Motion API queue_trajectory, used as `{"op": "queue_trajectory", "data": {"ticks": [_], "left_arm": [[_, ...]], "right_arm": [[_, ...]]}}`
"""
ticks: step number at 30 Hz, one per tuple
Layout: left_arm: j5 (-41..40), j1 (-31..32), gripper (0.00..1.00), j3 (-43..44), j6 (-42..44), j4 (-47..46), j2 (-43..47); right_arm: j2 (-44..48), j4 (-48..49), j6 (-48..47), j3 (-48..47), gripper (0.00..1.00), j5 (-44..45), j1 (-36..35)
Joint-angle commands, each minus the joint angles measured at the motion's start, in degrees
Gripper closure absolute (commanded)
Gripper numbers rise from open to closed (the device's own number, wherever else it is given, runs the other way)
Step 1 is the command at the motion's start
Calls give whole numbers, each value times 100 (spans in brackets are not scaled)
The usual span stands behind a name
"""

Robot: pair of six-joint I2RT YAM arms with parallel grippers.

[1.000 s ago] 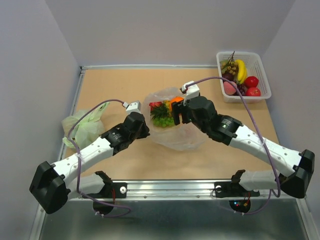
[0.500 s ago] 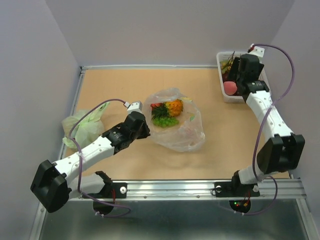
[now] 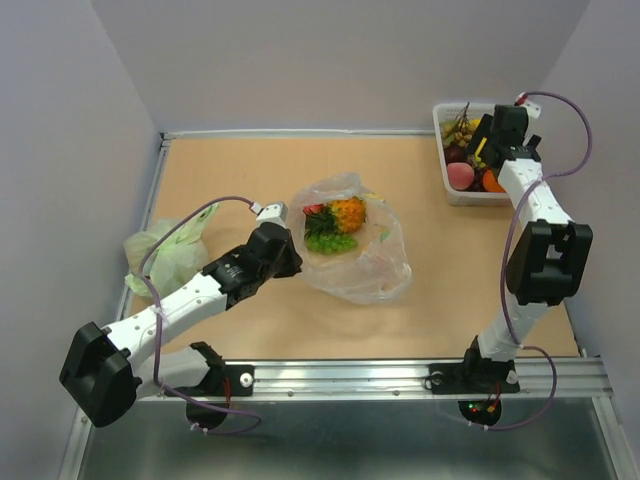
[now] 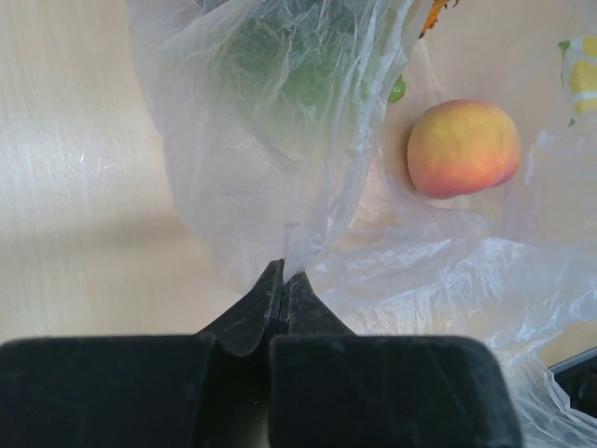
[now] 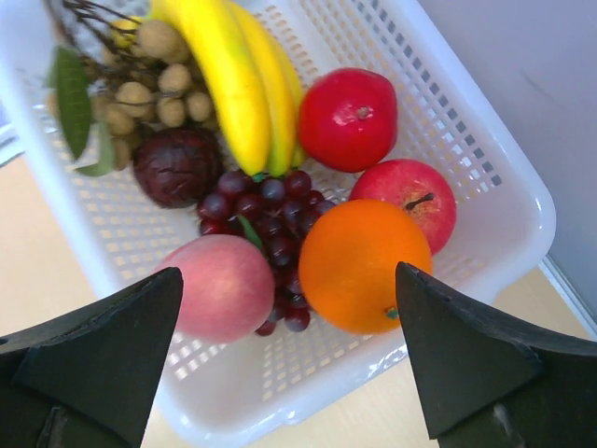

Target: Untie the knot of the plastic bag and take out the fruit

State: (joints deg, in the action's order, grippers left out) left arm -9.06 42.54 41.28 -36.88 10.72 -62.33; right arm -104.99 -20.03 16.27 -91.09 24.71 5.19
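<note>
The clear plastic bag [image 3: 355, 262] lies mid-table with its mouth open; its knot does not show. Inside it are a small pineapple [image 3: 349, 211] and green fruit. My left gripper [image 3: 291, 262] is shut on the bag's left edge, and the left wrist view shows thin film [image 4: 270, 121] pinched at the fingertips, with a peach [image 4: 464, 147] lying beyond, uncovered by the film. My right gripper [image 3: 484, 152] hovers open over the white basket [image 3: 520, 130]. An orange [image 5: 364, 266] and a peach [image 5: 224, 285] lie in the basket below its spread fingers [image 5: 103, 345].
The basket [image 5: 280, 401] at the back right also holds a banana [image 5: 233, 84], dark grapes [image 5: 270, 205], two red fruits [image 5: 347, 117] and brown longans. A pale green bag [image 3: 165, 250] lies at the table's left edge. Walls close in the table.
The right arm swung from the bag to the basket with the orange. Its jaws opened and the orange now lies in the basket. The left gripper kept its pinch on the bag.
</note>
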Motion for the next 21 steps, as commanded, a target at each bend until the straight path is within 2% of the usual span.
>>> {"op": "queue_trajectory", "data": {"ticks": [1,4,7,8,11,14,20,21], "left_arm": [[62,-18,100,205,155,-281,98],[-43,-18,100,249,173,-299,71],[-149,-18,100,293,146,-325,45],[-201,-18,100,302,120,-342,36],[-254,-18,100,293,68,-369,71],[-324,-27,100,267,58,-413,54],[-237,-27,100,381,76,-387,-174],[-228,-27,100,390,59,-395,-183]], "right_arm": [[812,184,-98,-191,0,-737,-79],[1427,166,-334,257,0,-1476,-386],[2146,149,-650,783,0,-1706,-1193],[2341,114,-695,916,2,-1706,-1692],[2999,52,-687,1373,6,-1838,-2468],[3448,-88,-634,1716,8,-2004,-3722],[3705,-404,-652,2024,9,-1830,-5543],[3635,-422,-582,2051,9,-1803,-5660]]}}
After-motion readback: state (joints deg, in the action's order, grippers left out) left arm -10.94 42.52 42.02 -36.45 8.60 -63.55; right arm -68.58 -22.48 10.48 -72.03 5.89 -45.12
